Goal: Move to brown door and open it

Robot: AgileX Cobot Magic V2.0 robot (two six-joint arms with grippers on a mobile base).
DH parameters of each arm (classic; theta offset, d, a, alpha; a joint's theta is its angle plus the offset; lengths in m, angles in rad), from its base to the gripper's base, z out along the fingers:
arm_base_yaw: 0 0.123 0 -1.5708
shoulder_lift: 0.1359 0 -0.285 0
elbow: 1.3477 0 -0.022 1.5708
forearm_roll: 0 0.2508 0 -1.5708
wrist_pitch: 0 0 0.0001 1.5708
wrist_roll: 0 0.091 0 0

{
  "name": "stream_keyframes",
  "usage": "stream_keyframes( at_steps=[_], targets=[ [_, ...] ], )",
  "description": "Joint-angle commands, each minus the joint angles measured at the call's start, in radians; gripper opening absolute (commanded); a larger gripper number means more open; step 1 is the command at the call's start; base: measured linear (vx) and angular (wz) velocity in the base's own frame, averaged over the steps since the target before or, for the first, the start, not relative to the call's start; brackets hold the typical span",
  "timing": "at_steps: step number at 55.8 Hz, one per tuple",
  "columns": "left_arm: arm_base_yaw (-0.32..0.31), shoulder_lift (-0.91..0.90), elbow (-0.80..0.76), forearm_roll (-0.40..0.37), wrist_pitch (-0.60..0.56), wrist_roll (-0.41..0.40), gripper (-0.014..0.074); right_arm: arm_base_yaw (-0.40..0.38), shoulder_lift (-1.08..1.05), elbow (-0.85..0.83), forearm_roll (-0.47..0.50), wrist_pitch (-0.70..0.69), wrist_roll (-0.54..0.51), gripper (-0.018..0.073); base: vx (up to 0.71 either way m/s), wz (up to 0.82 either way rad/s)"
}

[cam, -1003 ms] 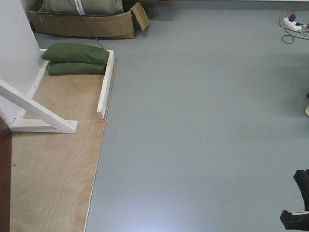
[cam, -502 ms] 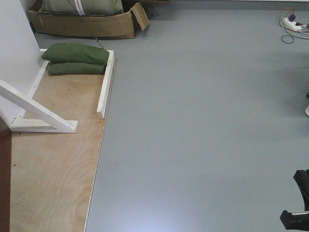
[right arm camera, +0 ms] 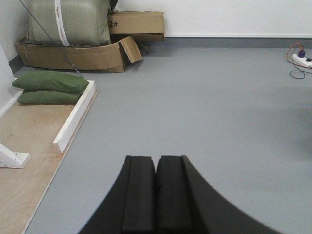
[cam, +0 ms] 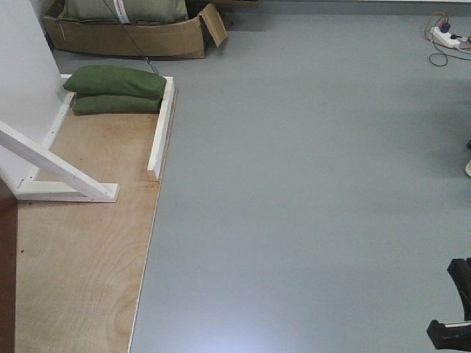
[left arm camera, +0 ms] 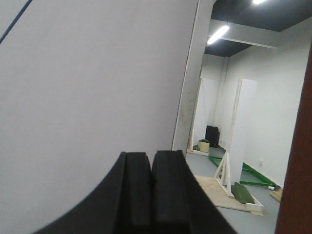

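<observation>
**A:** Where is the brown door (cam: 6, 279)?

**B:** Only a sliver shows. In the front view it is a dark red-brown strip along the lower left edge, next to the plywood board (cam: 81, 265). The left wrist view shows the same colour as a tall band down its right edge (left arm camera: 298, 161).

**A:** And the left pincer (left arm camera: 151, 168)?

**B:** Its two black fingers are pressed together with nothing between them. It points along a plain white panel (left arm camera: 87, 97) that fills most of that view. Neither the door nor the panel touches it.

**A:** The right pincer (right arm camera: 156, 168)?

**B:** Pressed together too, and holding nothing. It hangs over the bare grey floor (right arm camera: 219, 107), aimed toward the far wall.

**A:** What else is on the floor?

**B:** A white wooden frame (cam: 62, 176) stands on the plywood, with a slanted brace running down to its base rail. Two green sandbags (cam: 114, 90) lie stacked, one on top of the other, on the far end of the frame. Beyond them is a torn cardboard box (cam: 125, 37) with a bulky grey-green sack inside. A power strip (cam: 446, 35) with its cable lies in the far right corner, well apart from everything else.

**A:** Is any of the robot visible from the front?

**B:** A black piece (cam: 452, 331) shows at the lower right corner. I cannot tell which part it is.
</observation>
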Motion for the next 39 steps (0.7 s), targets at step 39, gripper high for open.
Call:
stream_keyframes(
  at_steps=[39],
  targets=[
    [0.214, 0.323, -0.286, 0.092, -0.089, 0.009, 0.0067, 0.002, -0.006, 0.004, -0.003, -0.078, -0.006, 0.0, 0.0, 0.0]
  ],
)
